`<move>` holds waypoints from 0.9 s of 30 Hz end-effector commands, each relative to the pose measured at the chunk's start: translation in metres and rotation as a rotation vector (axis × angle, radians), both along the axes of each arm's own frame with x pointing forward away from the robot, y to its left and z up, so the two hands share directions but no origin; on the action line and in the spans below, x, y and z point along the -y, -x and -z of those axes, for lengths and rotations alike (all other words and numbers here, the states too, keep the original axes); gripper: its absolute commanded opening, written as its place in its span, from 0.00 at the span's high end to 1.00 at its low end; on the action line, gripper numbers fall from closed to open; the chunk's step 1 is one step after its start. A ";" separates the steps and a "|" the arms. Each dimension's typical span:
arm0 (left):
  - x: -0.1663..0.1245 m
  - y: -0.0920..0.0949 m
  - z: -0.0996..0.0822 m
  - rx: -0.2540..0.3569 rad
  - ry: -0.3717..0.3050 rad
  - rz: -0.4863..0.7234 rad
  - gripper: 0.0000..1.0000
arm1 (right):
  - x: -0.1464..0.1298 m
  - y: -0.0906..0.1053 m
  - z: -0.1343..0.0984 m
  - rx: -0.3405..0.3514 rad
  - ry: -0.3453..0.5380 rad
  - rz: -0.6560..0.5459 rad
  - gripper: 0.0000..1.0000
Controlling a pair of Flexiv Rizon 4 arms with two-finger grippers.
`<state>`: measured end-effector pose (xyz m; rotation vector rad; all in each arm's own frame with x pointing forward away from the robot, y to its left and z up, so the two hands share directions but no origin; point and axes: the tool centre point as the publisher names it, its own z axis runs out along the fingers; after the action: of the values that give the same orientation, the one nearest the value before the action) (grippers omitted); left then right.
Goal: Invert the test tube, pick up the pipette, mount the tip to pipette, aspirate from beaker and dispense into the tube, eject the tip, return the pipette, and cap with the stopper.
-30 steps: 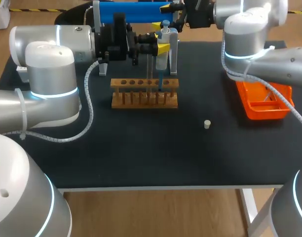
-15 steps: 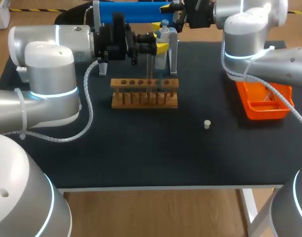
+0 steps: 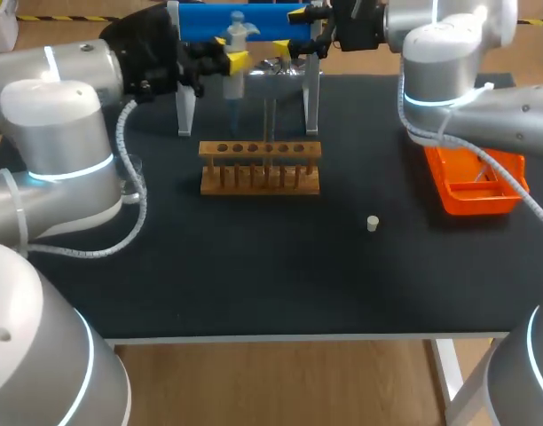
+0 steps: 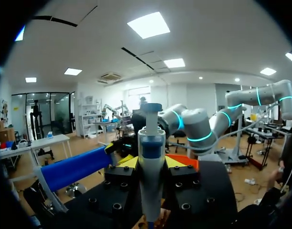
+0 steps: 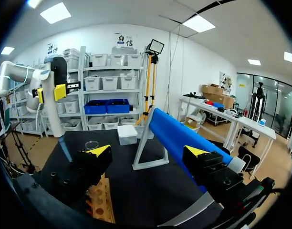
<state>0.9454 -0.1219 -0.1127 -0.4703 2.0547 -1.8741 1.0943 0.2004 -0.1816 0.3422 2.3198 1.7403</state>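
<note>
On the dark desk, the right gripper hangs by the blue stand, fingers wide apart and empty. The orange tray and wooden rack sit below the grippers. The left gripper is clamped on the upright pipette, its thin tip hanging under the fingers, so pickup and tip mounting look done. I cannot tell whether the tube has been filled. Ejecting, returning and capping remain. The stopper lies loose, well apart from both grippers.
</note>
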 end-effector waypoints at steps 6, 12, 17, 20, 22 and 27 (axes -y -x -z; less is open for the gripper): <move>-0.031 -0.035 0.007 0.006 -0.008 -0.128 1.00 | 0.000 0.000 0.000 0.000 0.001 0.001 0.00; -0.039 -0.061 0.011 -0.001 -0.012 -0.211 1.00 | 0.000 0.000 0.000 0.000 0.001 0.001 0.00; -0.042 -0.078 0.014 -0.009 -0.018 -0.284 1.00 | 0.000 0.000 0.000 0.000 0.001 0.001 0.00; -0.043 -0.089 0.017 -0.030 -0.029 -0.335 1.00 | 0.000 0.000 0.000 0.000 0.001 0.001 0.00; -0.045 -0.095 0.019 -0.042 -0.035 -0.369 1.00 | 0.000 0.000 0.000 0.000 0.001 0.001 0.00; -0.048 -0.110 0.023 -0.065 -0.036 -0.447 1.00 | 0.000 0.000 0.000 0.000 0.001 0.001 0.00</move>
<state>1.0439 -0.0628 -0.1338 -0.8567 1.8718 -1.6172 1.0943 0.2004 -0.1817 0.3424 2.3196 1.7403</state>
